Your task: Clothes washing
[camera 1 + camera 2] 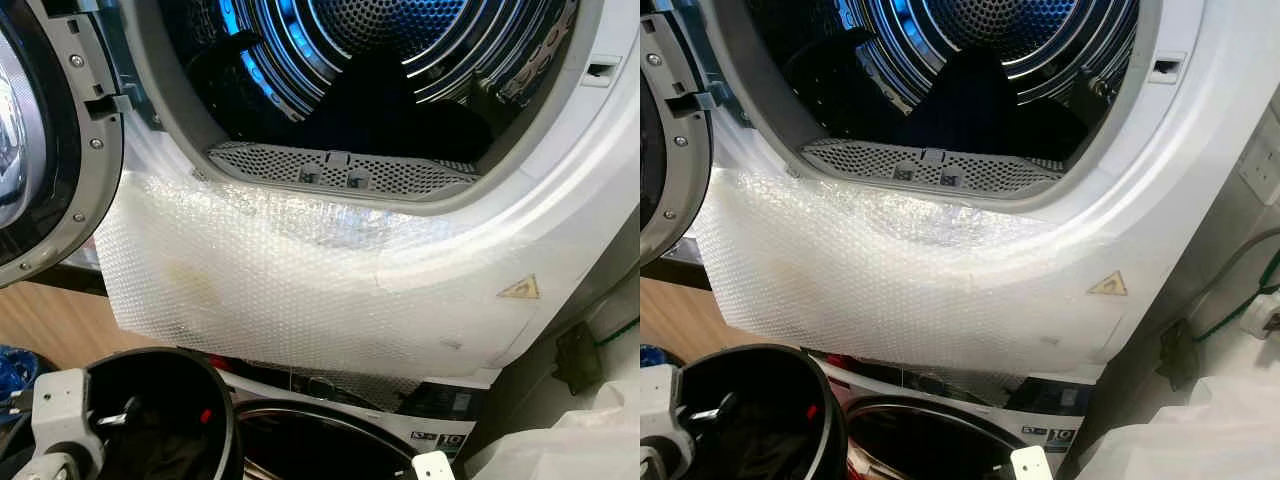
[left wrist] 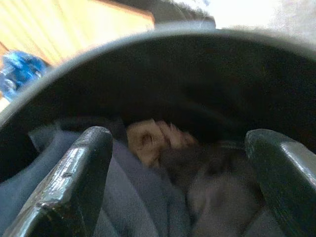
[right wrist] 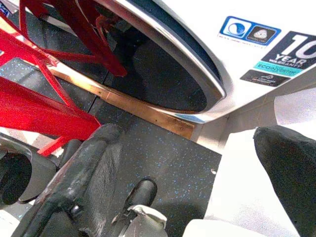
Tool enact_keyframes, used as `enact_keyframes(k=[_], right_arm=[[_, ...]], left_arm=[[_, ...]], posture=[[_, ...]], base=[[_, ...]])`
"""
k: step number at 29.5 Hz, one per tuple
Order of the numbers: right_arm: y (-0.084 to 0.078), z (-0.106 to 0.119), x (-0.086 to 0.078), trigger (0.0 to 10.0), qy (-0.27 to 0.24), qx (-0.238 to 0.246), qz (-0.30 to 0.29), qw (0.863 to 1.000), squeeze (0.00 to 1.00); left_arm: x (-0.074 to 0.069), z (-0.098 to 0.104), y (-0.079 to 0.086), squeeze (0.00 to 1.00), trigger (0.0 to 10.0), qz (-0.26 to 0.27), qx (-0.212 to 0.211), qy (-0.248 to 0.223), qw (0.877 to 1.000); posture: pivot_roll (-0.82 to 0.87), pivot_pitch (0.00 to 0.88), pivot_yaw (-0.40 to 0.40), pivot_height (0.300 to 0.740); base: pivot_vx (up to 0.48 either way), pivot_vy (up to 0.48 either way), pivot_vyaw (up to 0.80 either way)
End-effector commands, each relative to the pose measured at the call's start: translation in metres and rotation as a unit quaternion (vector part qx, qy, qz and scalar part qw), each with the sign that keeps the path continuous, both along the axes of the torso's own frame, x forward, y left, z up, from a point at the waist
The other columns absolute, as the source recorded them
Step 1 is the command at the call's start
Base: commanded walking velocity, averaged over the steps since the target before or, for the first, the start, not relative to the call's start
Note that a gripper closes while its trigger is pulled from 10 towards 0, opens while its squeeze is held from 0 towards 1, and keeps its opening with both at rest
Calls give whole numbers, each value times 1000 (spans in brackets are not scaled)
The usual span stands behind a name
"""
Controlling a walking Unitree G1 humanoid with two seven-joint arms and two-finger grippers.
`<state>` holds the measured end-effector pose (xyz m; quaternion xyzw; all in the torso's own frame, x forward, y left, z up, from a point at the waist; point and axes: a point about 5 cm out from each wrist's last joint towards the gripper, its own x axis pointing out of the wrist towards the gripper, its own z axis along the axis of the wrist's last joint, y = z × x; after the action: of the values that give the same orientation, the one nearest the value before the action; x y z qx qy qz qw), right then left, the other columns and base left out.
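The upper machine's drum (image 1: 330,60) stands open, lit blue, with dark clothes (image 1: 970,100) lying at its bottom behind the perforated lint filter (image 1: 340,172). A black bucket (image 1: 205,395) sits low on the left with my left arm (image 1: 60,420) at its rim. In the left wrist view my left gripper (image 2: 177,182) is open just above the grey and dark clothes (image 2: 143,197) in the bucket, with a tan piece (image 2: 148,140) among them. My right gripper (image 3: 197,187) hangs open and holds nothing above the speckled dark floor (image 3: 163,153).
Bubble wrap (image 1: 280,290) covers the machine front below the drum opening. The round door (image 1: 40,150) is swung open on the left. A second machine (image 1: 330,440) sits underneath, a red frame (image 3: 44,98) beside it. White plastic sheeting (image 1: 570,440) lies at the right.
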<state>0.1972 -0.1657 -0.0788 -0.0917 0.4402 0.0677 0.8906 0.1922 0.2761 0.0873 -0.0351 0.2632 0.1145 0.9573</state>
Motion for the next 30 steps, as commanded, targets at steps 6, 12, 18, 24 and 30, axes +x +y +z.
enact_keyframes(k=[6,12,18,24,30], right_arm=[[0,-2,-4,10000,10,2,1,1000,0],[4,-5,-9,10000,16,4,4,1000,0],[6,-5,-9,10000,17,5,8,1000,0],[5,-5,-9,10000,17,3,10,1000,0],[4,-5,-9,10000,17,1,10,1000,0]], left_arm=[[-7,19,-5,1000,10000,-166,17,20,986],[-7,44,-1,1000,10000,-237,4,-12,972],[-14,50,0,1000,10000,-296,-24,15,955],[-26,46,0,1000,10000,-374,-22,76,924],[-26,39,2,1000,10000,-401,8,113,909]], posture=[[288,0,2,740],[294,0,5,740],[292,0,6,740],[282,0,8,740],[278,0,7,740]], base=[[0,0,0],[0,0,0],[0,0,0],[0,0,0],[0,0,0]])
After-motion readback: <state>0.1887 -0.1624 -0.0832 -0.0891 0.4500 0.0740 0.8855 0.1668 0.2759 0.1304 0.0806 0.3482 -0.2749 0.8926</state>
